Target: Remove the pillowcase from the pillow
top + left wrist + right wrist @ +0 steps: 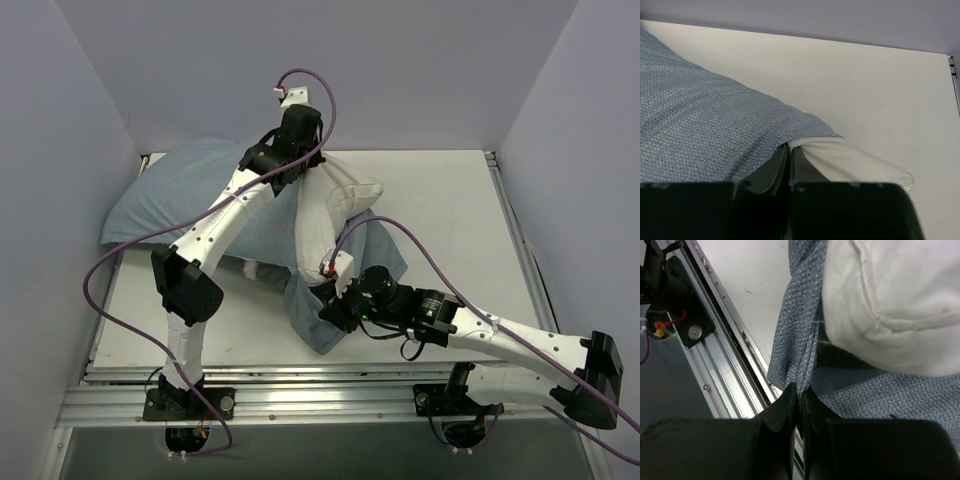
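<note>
Right wrist view, right claw (799, 390) clamping pillowcase (795, 330) fold.

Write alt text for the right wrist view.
The right gripper is shut on a fold of the blue-grey pillowcase. The white pillow bulges bare at upper right; a metal rail runs down the left.

pillow (335, 215) mostly hidden inside pillowcase (170, 195) and behind left arm (215, 225), left gripper (789, 149) pinches pillow
</note>
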### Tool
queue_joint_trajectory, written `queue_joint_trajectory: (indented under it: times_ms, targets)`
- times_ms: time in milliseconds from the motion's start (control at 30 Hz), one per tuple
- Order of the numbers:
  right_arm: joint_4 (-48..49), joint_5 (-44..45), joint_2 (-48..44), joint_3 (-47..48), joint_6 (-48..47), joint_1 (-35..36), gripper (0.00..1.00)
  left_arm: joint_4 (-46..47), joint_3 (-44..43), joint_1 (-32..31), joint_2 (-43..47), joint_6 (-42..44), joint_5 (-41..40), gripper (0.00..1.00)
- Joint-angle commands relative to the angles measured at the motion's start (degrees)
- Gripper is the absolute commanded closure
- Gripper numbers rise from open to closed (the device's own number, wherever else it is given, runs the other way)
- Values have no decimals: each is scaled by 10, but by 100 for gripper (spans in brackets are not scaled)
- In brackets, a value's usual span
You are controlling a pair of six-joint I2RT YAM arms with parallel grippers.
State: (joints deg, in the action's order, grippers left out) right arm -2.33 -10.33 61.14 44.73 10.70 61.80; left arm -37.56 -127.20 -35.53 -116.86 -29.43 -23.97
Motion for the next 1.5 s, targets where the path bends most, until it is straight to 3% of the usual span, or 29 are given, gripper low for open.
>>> queue_joint_trajectory:
  times_ms: [0,133,267,467,567,633,733,767,900,1033,1167,1300,1467]
  targets:
    - [-132,-132,-15,-9,69,53,100,182,-47,60,6,-9,-102,98]
    - [-102,-54,-8,-6,73,53,99,208,47,49,67,-21,-58,98]
    - [-62,33,11,-10,85,44,86,252,156,41,130,-62,18,98]
    - [11,77,11,-19,93,35,62,277,225,13,188,-72,111,98]
    - [12,94,-32,-11,107,28,41,261,216,13,204,-63,143,93]
    - [3,122,-60,3,115,21,29,250,214,14,222,-44,145,79]
    - [-28,160,-79,19,129,5,22,240,224,20,253,-20,140,56]
    - [-40,173,-81,22,133,-6,21,240,239,23,263,-17,138,43]
    - [-49,216,-93,14,161,-69,16,235,291,27,312,-5,144,27]
    - [-29,168,-76,-1,177,-169,11,228,368,27,379,-3,173,19]
    - [38,60,-51,-32,196,-251,10,216,475,24,441,-13,228,15]
    - [104,-54,-21,-47,201,-273,10,224,593,13,492,-26,296,11]
    - [148,-111,49,-43,203,-272,9,282,746,-24,546,-19,342,8]
